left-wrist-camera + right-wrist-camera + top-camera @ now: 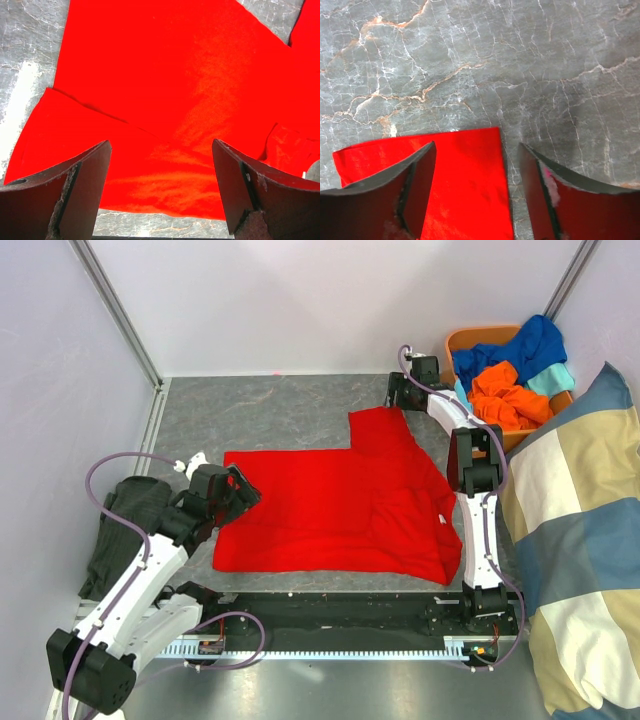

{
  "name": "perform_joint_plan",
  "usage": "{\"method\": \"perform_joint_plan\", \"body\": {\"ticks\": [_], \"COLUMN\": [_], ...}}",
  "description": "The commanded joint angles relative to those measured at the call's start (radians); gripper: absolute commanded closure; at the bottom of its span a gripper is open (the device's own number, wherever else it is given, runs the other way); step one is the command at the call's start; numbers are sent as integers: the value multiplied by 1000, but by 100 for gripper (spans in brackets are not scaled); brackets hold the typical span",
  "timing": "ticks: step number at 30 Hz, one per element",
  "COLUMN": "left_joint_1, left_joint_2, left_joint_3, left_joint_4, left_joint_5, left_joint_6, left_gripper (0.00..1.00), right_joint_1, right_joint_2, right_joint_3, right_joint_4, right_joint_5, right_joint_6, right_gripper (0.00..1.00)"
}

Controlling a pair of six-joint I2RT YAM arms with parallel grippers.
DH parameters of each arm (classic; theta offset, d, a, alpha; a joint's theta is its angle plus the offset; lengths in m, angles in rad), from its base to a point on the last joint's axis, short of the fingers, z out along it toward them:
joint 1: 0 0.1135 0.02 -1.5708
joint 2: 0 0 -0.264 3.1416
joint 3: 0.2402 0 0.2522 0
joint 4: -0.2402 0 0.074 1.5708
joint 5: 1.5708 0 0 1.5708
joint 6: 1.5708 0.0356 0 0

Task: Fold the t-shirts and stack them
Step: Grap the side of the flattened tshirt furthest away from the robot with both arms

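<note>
Dark fingers point(90, 175) of the left gripper point(160, 150) stand wide apart well above the red t-shirt point(165, 75) and hold nothing; they do not touch the cloth. From above, this gripper sits at the shirt's left edge.

Over at the far side, the right gripper point(477, 150) also has its jaws apart with nothing clamped. One finger hangs over a square corner of red fabric and the other over the bare grey marbled table point(470, 60).

Spread flat across the middle of the table, the red t-shirt has its long body lying left to right. One sleeve reaches toward the far side, where the right gripper hovers. Its left part lies smooth, while the right part shows raised folds and creases near the right arm.

Heaped in an orange basket point(470, 338) at the far right corner are an orange t-shirt point(505, 395), a royal blue t-shirt point(525, 345) and a light teal t-shirt point(555, 378). Just beside the basket leans a blue-and-beige checked cushion point(580, 540). By the left arm lies a dark grey cloth point(125, 515).
</note>
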Motion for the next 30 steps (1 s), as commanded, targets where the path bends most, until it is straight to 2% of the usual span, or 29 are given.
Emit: {"method": "perform_joint_plan", "body": {"ticks": [1,16,21,25,27,28,29,30], "left_joint_1": [5,6,6,6,6,8,8,9], "left_joint_2": [-21,-25,-31,-25,-10,-1,28,48], "left_joint_3": [-4,-21,-31,-33,-28,-18,-11,-2], "left_joint_4": [3,2,3,8,22,51,68,89], "left_joint_5": [-8,0,-3,-15,-28,-31,-38,-45], "left_joint_6": [-1,-22,-24,-16,-4,18,31,47], "left_gripper": [10,10,10,11,11,10,8,2], "right_joint_1": [9,13,16,16,15,16,16,15], "right_joint_2": [64,91,91,93,91,93,93,93], "right_joint_3": [38,37,32,32,29,28,29,29], "right_joint_4": [-65,-101,-108,-108,-107,-107,-105,-107], "right_joint_5": [-62,-123,-123,-123,-122,-122,-122,-125], "right_joint_6": [23,40,40,40,40,42,43,45], "right_gripper": [29,47,63,83,89,96,98,100]}}
